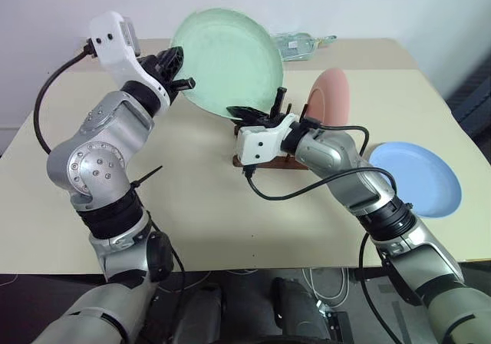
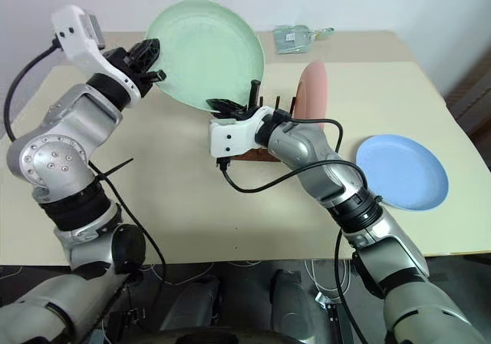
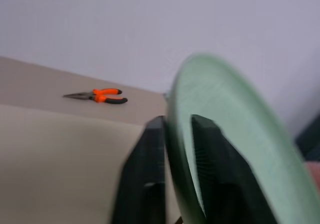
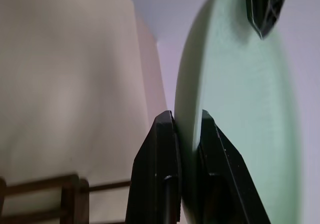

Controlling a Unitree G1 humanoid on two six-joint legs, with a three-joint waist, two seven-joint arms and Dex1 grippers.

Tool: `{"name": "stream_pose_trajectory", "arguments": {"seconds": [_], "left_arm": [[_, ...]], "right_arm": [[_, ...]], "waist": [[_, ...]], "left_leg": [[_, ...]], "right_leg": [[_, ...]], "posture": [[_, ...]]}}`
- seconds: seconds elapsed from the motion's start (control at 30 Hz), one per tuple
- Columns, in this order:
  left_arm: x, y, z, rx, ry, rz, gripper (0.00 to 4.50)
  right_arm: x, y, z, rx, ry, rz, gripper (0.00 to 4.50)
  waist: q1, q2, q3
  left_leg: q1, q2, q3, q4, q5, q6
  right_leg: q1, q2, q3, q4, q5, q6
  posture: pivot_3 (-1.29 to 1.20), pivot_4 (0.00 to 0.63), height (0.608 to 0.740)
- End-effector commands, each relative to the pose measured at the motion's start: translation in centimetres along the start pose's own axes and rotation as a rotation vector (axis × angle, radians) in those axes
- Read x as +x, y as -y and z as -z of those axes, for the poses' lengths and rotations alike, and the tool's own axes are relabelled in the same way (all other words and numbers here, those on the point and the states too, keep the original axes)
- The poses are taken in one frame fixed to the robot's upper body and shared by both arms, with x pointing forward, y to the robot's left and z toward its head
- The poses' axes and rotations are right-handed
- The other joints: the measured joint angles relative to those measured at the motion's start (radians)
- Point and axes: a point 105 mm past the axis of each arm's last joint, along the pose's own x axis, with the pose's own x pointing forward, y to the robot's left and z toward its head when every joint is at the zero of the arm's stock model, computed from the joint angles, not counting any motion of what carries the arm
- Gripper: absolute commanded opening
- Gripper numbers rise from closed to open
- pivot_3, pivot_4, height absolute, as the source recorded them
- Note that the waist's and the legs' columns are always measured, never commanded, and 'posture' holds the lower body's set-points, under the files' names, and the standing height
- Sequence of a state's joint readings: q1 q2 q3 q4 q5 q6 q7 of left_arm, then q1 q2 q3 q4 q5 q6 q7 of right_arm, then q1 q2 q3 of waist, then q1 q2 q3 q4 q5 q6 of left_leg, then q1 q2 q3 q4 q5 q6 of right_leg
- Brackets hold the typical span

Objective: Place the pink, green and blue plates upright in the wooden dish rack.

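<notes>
Both the left gripper (image 1: 181,67) and the right gripper (image 1: 249,114) pinch the green plate (image 1: 227,60) by its rim, up over the table (image 1: 192,206) beside the wooden rack (image 2: 253,154).

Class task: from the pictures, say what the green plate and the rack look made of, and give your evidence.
Green plate: probably plastic or melamine, matte; uniform pastel colour, thin rim, soft sheen.
Rack: wood, dark brown finish; square bars with thin upright pegs.
</notes>
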State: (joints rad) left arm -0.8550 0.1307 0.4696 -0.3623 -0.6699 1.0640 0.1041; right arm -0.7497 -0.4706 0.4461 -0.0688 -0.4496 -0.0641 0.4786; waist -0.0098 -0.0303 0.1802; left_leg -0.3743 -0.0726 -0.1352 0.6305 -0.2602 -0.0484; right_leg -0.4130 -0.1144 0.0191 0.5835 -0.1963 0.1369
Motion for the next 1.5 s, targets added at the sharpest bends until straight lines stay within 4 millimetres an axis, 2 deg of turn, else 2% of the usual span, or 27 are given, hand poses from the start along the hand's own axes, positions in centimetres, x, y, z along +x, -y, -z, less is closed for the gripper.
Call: {"name": "stream_pose_trajectory", "arguments": {"seconds": [0.03, 0.07, 0.17, 0.23, 0.3, 0.37, 0.53, 0.6, 0.73, 0.93, 1.07, 1.17, 1.3, 1.37, 1.43, 1.5], "left_arm": [[-0.4, 0.0, -5.7, -0.020, 0.255, -0.034, 2.50], [-0.5, -0.9, -6.7, -0.020, 0.304, -0.069, 3.02], [-1.3, -3.4, -8.0, 0.198, 0.367, -0.154, 3.02], [-1.5, -4.2, -7.3, 0.323, 0.346, -0.152, 3.02], [-1.9, -5.4, -4.1, 0.445, 0.252, -0.073, 3.02], [-2.8, -5.6, -0.5, 0.488, 0.144, 0.048, 3.02], [-6.1, -3.8, 7.1, 0.457, -0.133, 0.357, 3.02], [-7.3, -3.4, 8.7, 0.439, -0.213, 0.424, 3.02], [-9.2, -2.7, 10.7, 0.376, -0.324, 0.523, 3.02], [-9.8, -2.0, 11.6, 0.374, -0.362, 0.551, 3.02], [-9.9, -1.8, 12.0, 0.371, -0.371, 0.545, 3.02], [-10.1, -1.7, 12.5, 0.366, -0.388, 0.546, 3.07], [-10.2, -1.4, 12.6, 0.361, -0.391, 0.550, 3.07], [-10.2, -1.2, 12.7, 0.354, -0.390, 0.553, 3.07], [-10.1, -1.0, 13.0, 0.354, -0.397, 0.564, 3.07], [-10.2, -0.5, 13.6, 0.355, -0.414, 0.591, 3.07]], "right_arm": [[-1.1, 2.1, -0.6, 0.052, 0.020, 0.114, 0.00], [-1.5, 2.7, -0.7, 0.109, 0.025, 0.157, 0.00], [-3.8, 4.7, -1.0, 0.376, 0.070, 0.289, 0.00], [-4.8, 5.6, -1.1, 0.549, 0.104, 0.336, 0.00], [-6.5, 7.3, -1.0, 0.908, 0.185, 0.450, 0.00], [-7.6, 7.8, -1.0, 1.160, 0.245, 0.511, 0.00], [-8.4, 7.2, -0.9, 1.493, 0.258, 0.568, 0.00], [-8.5, 6.8, -0.8, 1.546, 0.235, 0.574, 0.00], [-8.4, 5.9, -0.3, 1.603, 0.175, 0.576, 0.00], [-8.0, 4.4, 0.9, 1.649, 0.073, 0.560, 0.00], [-7.5, 4.0, 1.7, 1.694, 0.054, 0.545, 0.00], [-6.8, 4.8, 2.3, 1.632, 0.041, 0.527, 1.08], [-7.0, 7.3, 2.0, 1.381, 0.040, 0.523, 3.09], [-7.4, 8.2, 1.4, 1.260, 0.052, 0.501, 3.09], [-8.7, 10.0, 0.9, 1.136, 0.090, 0.502, 3.09], [-11.2, 12.1, 1.1, 1.067, 0.124, 0.518, 3.09]], "waist": [[0.000, -0.002, 0.001], [0.000, -0.002, 0.001], [-0.008, 0.001, 0.001], [-0.008, 0.002, 0.000], [-0.006, 0.003, 0.000], [-0.003, 0.004, 0.000], [-0.002, 0.005, 0.000], [-0.004, 0.006, 0.001], [-0.007, 0.010, 0.001], [-0.007, 0.011, 0.001], [-0.007, 0.011, 0.001], [-0.007, 0.011, 0.001], [-0.007, 0.012, 0.002], [-0.006, 0.012, 0.001], [-0.004, 0.011, 0.001], [-0.001, 0.011, 0.002]], "left_leg": [[0.000, 0.000, 0.000, 0.000, 0.000, 0.000], [0.000, 0.000, 0.000, 0.000, 0.000, 0.000], [0.001, 0.000, 0.001, -0.002, 0.001, -0.002], [0.002, 0.000, 0.002, -0.002, 0.001, -0.002], [0.001, 0.000, 0.001, -0.002, -0.001, 0.002], [0.002, 0.001, 0.001, -0.002, -0.001, 0.002], [0.000, 0.001, 0.000, -0.002, -0.001, 0.003], [-0.001, 0.001, 0.000, -0.003, -0.001, 0.003], [0.000, 0.002, 0.001, -0.004, -0.001, 0.003], [0.000, 0.002, 0.002, -0.003, -0.001, 0.003], [0.000, 0.002, 0.002, -0.003, -0.001, 0.003], [0.000, 0.002, 0.002, -0.003, -0.001, 0.003], [0.000, 0.002, 0.002, -0.003, -0.001, 0.003], [-0.001, 0.002, 0.002, -0.003, -0.001, 0.003], [-0.001, 0.002, 0.002, -0.003, -0.001, 0.003], [-0.001, 0.002, 0.002, -0.002, -0.002, 0.004]], "right_leg": [[0.000, 0.000, 0.000, 0.000, 0.000, 0.000], [0.000, 0.000, 0.000, -0.001, 0.000, 0.000], [-0.001, 0.001, 0.001, -0.001, 0.000, 0.000], [-0.001, 0.001, 0.003, 0.000, 0.000, 0.000], [-0.001, 0.001, 0.002, 0.001, 0.000, 0.000], [0.000, 0.001, 0.003, 0.001, 0.000, -0.001], [-0.002, 0.001, 0.002, 0.001, 0.000, -0.005], [-0.004, 0.001, 0.002, 0.001, -0.001, -0.006], [-0.005, 0.001, 0.002, 0.001, -0.001, -0.006], [-0.004, 0.001, 0.002, 0.001, -0.001, -0.005], [-0.004, 0.001, 0.002, 0.001, -0.001, -0.005], [-0.004, 0.001, 0.002, 0.001, -0.001, -0.005], [-0.005, 0.001, 0.002, 0.001, -0.001, -0.005], [-0.004, 0.001, 0.002, 0.001, -0.001, -0.005], [-0.003, 0.001, 0.002, 0.000, -0.001, -0.005], [-0.002, 0.001, 0.002, -0.001, -0.001, -0.005]], "posture": [[0.00, 0.150, 0.740], [0.00, 0.150, 0.740], [0.00, 0.150, 0.740], [0.00, 0.150, 0.740], [0.00, 0.150, 0.740], [0.00, 0.150, 0.740], [0.00, 0.150, 0.740], [0.00, 0.150, 0.740], [0.00, 0.150, 0.740], [0.00, 0.150, 0.740], [0.00, 0.150, 0.740], [0.00, 0.150, 0.740], [0.00, 0.150, 0.740], [0.00, 0.150, 0.740], [0.00, 0.150, 0.740], [0.00, 0.150, 0.740]]}}
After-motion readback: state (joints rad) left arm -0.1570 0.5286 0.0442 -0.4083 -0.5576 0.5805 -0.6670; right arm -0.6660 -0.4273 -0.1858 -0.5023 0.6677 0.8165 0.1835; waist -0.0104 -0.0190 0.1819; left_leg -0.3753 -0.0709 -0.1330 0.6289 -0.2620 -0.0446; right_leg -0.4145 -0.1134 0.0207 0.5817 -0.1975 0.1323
